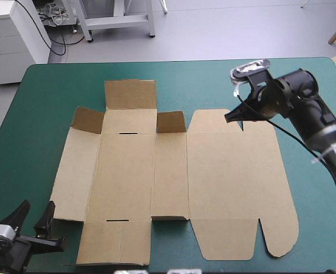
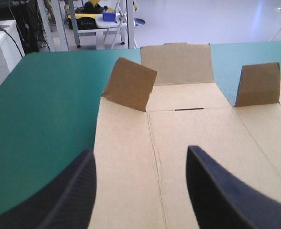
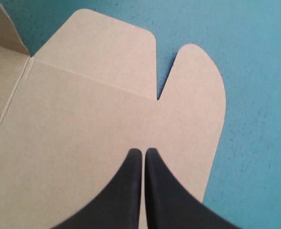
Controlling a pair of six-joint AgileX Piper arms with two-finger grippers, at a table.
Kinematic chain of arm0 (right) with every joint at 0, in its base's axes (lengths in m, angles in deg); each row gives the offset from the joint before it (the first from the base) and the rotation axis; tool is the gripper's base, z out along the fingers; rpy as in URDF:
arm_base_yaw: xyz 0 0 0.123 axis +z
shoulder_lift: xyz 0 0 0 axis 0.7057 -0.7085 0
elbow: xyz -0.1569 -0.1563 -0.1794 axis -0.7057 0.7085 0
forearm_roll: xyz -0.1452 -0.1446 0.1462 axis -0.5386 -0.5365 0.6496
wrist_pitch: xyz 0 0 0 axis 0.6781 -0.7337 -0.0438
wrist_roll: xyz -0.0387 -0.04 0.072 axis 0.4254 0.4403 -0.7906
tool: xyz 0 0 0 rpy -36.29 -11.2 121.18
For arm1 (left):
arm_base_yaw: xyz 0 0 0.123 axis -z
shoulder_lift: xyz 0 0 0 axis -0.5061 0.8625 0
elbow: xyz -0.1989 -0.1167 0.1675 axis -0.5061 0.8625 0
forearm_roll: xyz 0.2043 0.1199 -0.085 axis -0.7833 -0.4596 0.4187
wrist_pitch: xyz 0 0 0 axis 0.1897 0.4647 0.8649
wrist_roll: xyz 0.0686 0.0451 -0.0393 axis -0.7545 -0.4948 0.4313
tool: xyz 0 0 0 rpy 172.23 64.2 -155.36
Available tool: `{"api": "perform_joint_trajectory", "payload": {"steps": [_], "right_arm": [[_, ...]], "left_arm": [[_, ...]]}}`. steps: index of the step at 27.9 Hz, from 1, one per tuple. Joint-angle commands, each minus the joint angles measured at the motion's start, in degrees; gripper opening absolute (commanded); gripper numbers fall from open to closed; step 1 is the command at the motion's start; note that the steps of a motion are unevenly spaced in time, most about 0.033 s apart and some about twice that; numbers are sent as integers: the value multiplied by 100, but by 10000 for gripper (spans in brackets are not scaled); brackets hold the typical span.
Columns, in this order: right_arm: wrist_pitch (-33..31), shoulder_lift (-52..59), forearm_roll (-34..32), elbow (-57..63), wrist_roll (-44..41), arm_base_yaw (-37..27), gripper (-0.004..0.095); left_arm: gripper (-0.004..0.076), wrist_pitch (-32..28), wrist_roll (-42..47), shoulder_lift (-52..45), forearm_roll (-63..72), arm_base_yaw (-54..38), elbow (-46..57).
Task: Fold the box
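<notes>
box [image 1: 173,171]: brown sheet, flat on teal-green cover [image 1: 53,85]; two small far flaps [image 2: 130,83] raised
left gripper [image 1: 37,205]: released, at box's near-left corner
right gripper [image 1: 231,117]: clenched, over far-right panel

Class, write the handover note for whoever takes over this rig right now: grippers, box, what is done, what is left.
Left gripper: open, holding nothing, at the near left corner of the teal-green cover, beside the box.
Right gripper: shut, over the box's far right part; contact unclear.
Box: spread flat; two small far flaps stand up.
Done: nothing tucked.
Left: raise and tuck the walls.
</notes>
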Motion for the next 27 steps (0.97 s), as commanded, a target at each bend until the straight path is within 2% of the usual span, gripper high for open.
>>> {"api": "perform_joint_trajectory", "payload": {"steps": [1, 6, 12, 17, 18, 21, 24, 27], "right_arm": [[801, 1047, 3, 1036, -63, -40, -2], [1211, 2143, 190, 2468, -113, -40, -2], [1291, 3435, 367, 3739, -205, -40, -2], [1292, 4448, 391, 4379, -309, -40, -2], [1292, 4632, 391, 4463, -309, -40, -2], [1041, 5196, 417, 4615, -309, -40, -2], [687, 5542, 385, 4638, -259, -40, -2], [598, 5662, 342, 4638, -108, -40, -2]], "left_arm": [[403, -543, 16, 756, -50, -9, -637], [404, -717, 16, 2029, -459, -9, -1467], [426, -1008, -21, 3188, -501, -9, -2150], [617, -357, 40, 4154, -702, -9, -2747], [635, -309, 68, 4304, -677, -9, -2870], [634, -82, 68, 4901, -634, -9, -3226], [634, 525, 82, 5393, -634, -9, -3359], [634, 856, 15, 5720, -658, -9, -3359]]}}
